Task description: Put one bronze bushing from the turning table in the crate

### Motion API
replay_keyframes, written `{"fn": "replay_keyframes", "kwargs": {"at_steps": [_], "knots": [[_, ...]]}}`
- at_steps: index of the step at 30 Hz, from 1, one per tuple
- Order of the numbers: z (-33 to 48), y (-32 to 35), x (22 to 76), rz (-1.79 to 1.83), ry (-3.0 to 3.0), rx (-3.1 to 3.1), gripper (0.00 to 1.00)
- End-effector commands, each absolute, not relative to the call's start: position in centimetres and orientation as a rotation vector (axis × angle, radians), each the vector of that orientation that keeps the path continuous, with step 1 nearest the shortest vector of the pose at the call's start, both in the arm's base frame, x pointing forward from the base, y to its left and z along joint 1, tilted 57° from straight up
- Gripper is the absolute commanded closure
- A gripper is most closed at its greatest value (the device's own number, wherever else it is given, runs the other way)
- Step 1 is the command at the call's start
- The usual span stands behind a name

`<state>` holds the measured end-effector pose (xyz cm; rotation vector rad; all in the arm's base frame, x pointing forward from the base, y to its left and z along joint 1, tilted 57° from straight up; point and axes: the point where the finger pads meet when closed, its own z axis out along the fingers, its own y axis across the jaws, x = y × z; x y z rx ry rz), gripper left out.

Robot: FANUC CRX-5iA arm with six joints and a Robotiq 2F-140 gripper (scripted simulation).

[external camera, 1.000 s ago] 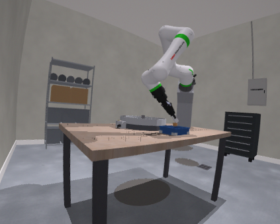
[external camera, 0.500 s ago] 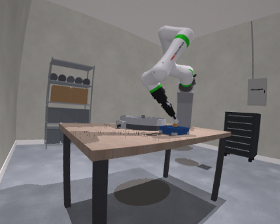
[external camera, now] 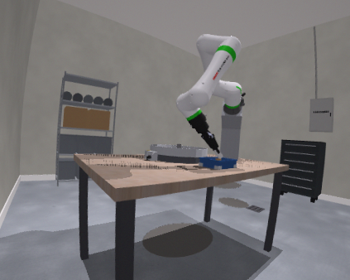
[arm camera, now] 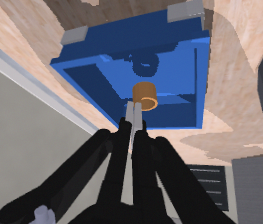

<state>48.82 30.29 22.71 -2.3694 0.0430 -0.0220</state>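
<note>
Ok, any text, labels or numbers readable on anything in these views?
Nothing reads clearly.
Arm: a red mark on the white link, too small to read.
Wall box: a dark line of print, too blurred to read.
Crate, bushing, gripper, shelf rack: no markings visible.

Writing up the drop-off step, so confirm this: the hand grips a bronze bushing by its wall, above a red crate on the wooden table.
One thing is wrong: the crate is blue, not red, as the wrist view shows. The rest holds: the hand is shut on the wall of the bronze bushing, above the crate on the wooden table.
</note>
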Motion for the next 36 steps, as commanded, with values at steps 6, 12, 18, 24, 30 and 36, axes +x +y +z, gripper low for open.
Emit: {"fn": "replay_keyframes", "kwargs": {"at_steps": [6, 12, 18, 24, 30, 36], "knots": [[22.32, 30.66, 49.33, -0.022, 0.043, -2.369, 1.00], [22.10, 30.87, 49.59, -0.022, 0.043, -2.369, 1.00], [22.07, 30.90, 49.63, -0.022, 0.043, -2.369, 1.00], [22.07, 30.90, 49.63, -0.022, 0.043, -2.369, 1.00], [22.07, 30.90, 49.63, -0.022, 0.043, -2.369, 1.00], [22.07, 30.90, 49.63, -0.022, 0.043, -2.369, 1.00]]}}
